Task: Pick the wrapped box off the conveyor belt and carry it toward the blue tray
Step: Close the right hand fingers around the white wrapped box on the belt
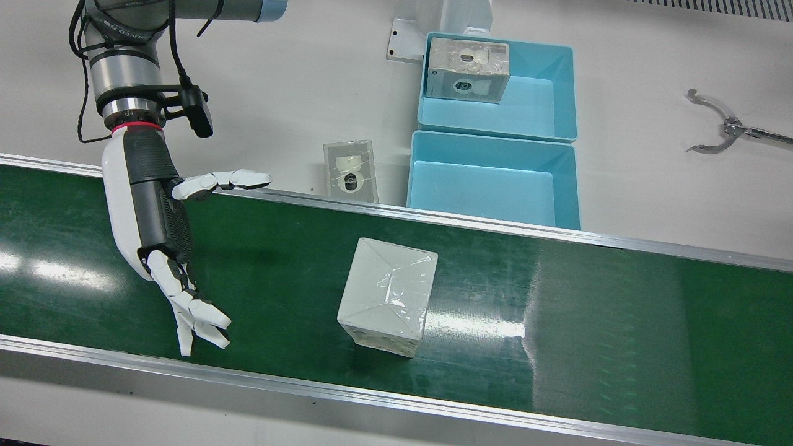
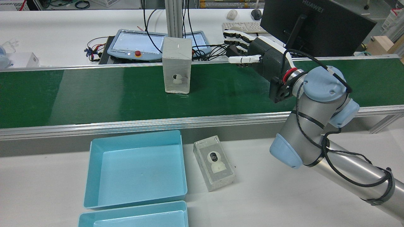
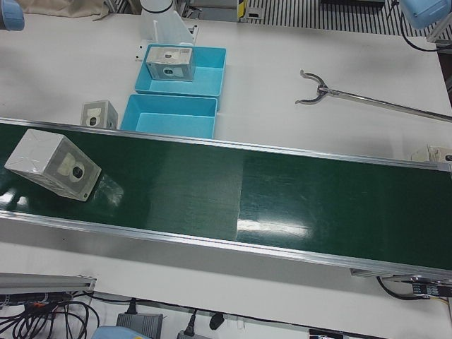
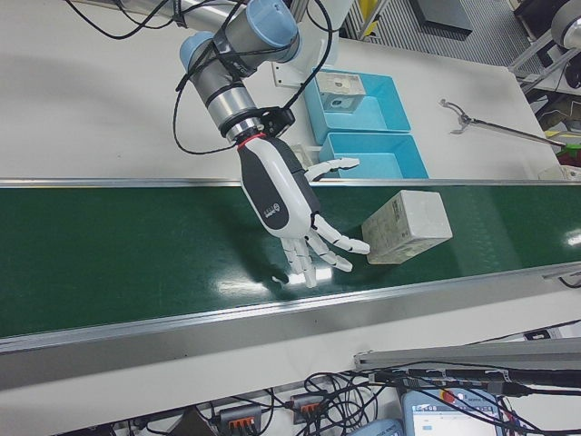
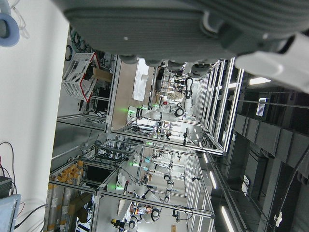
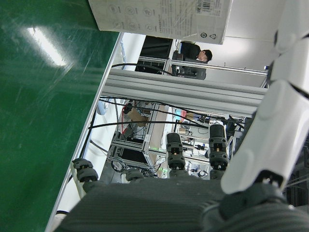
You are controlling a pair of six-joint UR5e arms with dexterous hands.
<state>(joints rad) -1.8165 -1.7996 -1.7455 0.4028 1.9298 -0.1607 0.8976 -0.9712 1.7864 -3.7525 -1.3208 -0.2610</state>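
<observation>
Wrapped box (image 1: 387, 296) stands upright on the green conveyor belt (image 1: 557, 322), roughly mid-width, nothing touching it. Going left to right across the front view: my right hand (image 1: 162, 229) hangs over the belt at the view's left, fingers (image 1: 198, 319) spread and thumb stuck out toward the rail, holding nothing. A clear gap of belt separates it from the box. The right-front view shows the fingertips near the box's side but still apart from it.

Next, beyond the belt's far rail, a second wrapped box (image 1: 350, 171) lies flat on the white table (image 1: 297, 93). Just beside it sits the near blue tray (image 1: 494, 179), with bare floor. Touching that is the far blue tray (image 1: 545, 93), with a third wrapped box (image 1: 468, 69) in its corner. Farthest right, a metal grabber tool (image 1: 725, 129) lies on the table.

Left hand: only its own camera shows part of it, a dark palm edge at the frame top (image 5: 193, 24); I cannot tell its pose.
</observation>
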